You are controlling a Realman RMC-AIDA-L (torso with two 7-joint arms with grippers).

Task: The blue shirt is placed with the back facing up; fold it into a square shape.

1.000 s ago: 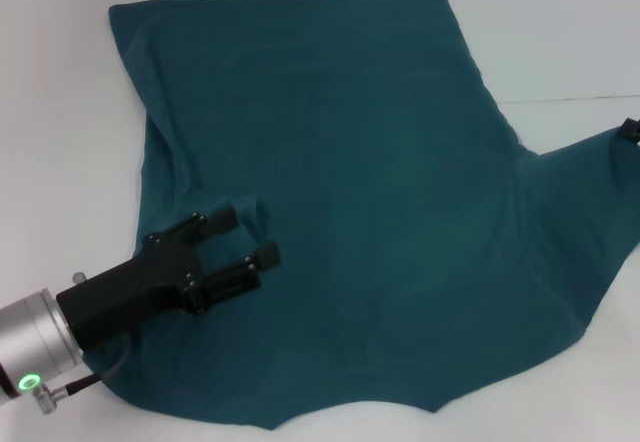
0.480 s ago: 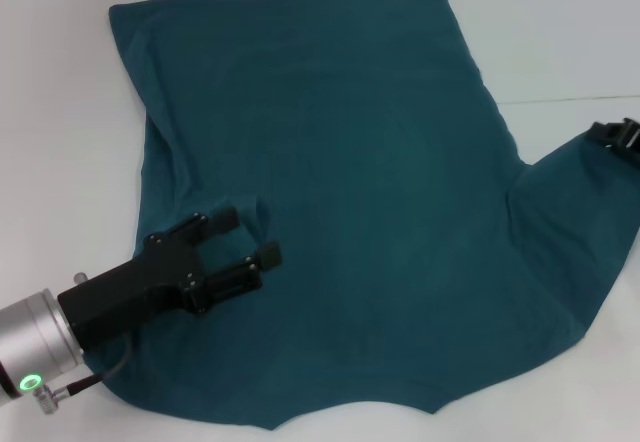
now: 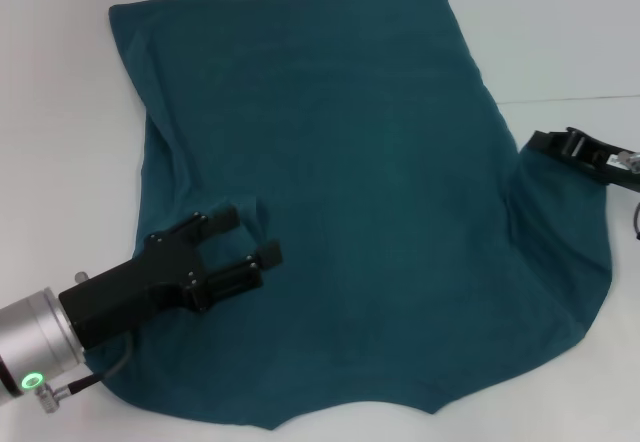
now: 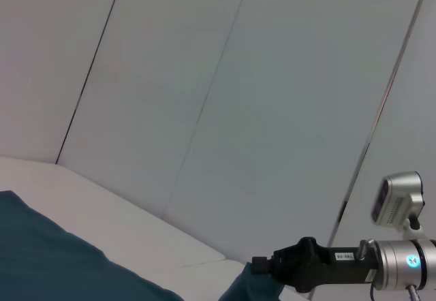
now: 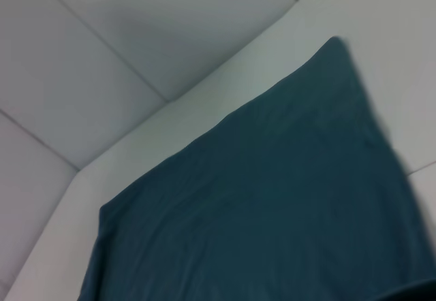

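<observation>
Now, blue shirt [image 3: 340, 192]: it lies spread out on the white surface [image 3: 560, 32] and covers most of it. It is dark teal-blue with no print. One straight edge lies at the far side, and a curved edge lies at the near side.

Left sleeve side: the cloth here is folded in over the body of the shirt, with long wrinkles running down that side.

Left gripper [image 3: 232, 245]: it hovers over the near left part of the shirt. Its two black fingers [image 3: 218, 221] are spread apart — the shirt shows between them, and they are not pinching anything. A small ridge of cloth sits just beside the fingertips.

Left arm: a black block and a silver wrist with a green light [image 3: 31, 381] sit behind the gripper, at the near left corner.

Right gripper [image 3: 552, 145]: it is at the right edge of the shirt. It is pinched closed on the tip of the right sleeve — the left wrist view shows teal cloth bunched at its black tip [image 4: 262, 265].

Right sleeve [image 3: 560, 222]: it is pulled up into a soft fold toward the shirt's body, with a rounded edge hanging on the right.

Right wrist view: it shows the far part of the shirt [image 5: 259, 206] lying flat on the white surface, with the far corner pointing away.
</observation>
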